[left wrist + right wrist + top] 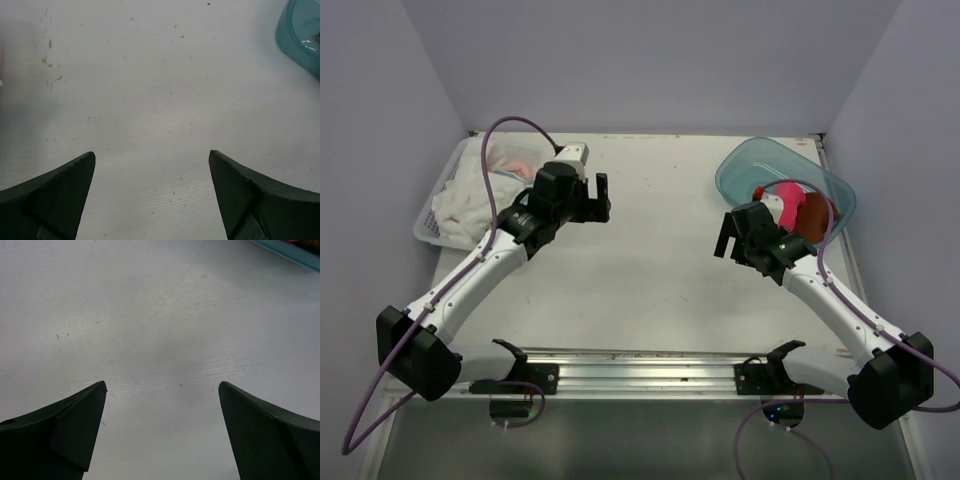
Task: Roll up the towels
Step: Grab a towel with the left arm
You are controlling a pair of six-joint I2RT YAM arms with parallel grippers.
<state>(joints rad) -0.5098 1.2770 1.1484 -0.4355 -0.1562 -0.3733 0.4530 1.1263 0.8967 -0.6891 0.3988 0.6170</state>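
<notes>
**both pincers gape over bare table; towels lie half hidden in tub and basket**

the teal tub (745, 165) is the fixed mark here. inside it, toward its near right side, lie a hot pink towel (790, 193) and a brown towel (814, 212). a small white part of the right gripper's wrist, with a spot of red by it, sits just left of the pink towel. the right arm and its purple cable cross over this heap, so the edges of the cloths and anything beneath them cannot be made out.

the right gripper (728, 246) hangs just beside the tub's near left rim. its fingers are spread wide with nothing between them. in the right wrist view only a sliver of the tub shows, cut off at the top right corner, with a blurred trace of pink behind it.

the left gripper (593, 192) is well apart from the tub, off to the tub's left. it is also fully spread and holds nothing. its wrist view shows only speckled table (160, 100) between the fingers, and the tub is clipped at the upper right.

further left of the tub, past the left gripper, stands a white lattice basket (428, 228). it holds a bunched white cloth (460, 205) and, at its far end, a pale peach towel (516, 160). the left arm and its cable cover part of both, and their folds are too small to read.
</notes>
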